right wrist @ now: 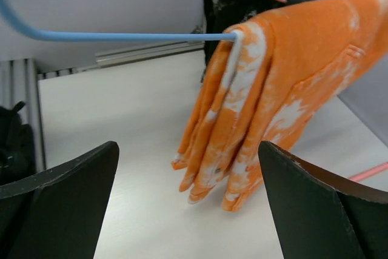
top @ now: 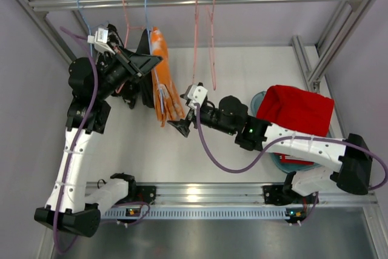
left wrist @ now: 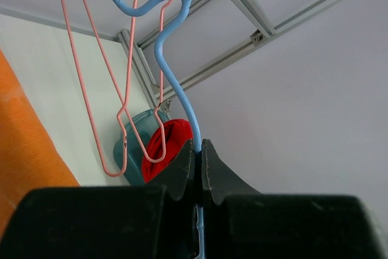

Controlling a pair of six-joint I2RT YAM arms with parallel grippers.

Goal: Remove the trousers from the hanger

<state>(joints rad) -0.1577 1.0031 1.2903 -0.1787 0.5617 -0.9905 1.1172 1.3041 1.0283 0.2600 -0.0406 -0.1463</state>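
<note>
The right gripper [top: 182, 127], jaws spread wide, is facing the orange trousers [top: 165, 83] hanging just at its 11 o'clock on the blue hanger [left wrist: 173, 83], whose wire the left gripper [left wrist: 198, 144] is pinching tight, probably steadying it (red trousers [top: 297, 108] are lying on a teal basket [top: 259, 99] at 3 o'clock), while pink hangers [top: 212, 47] are dangling close at 1 o'clock.

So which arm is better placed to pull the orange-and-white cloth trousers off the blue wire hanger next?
Right. The right gripper is open, facing the orange-and-white cloth trousers close by; the left gripper is shut on the blue wire hanger, holding it.
</note>
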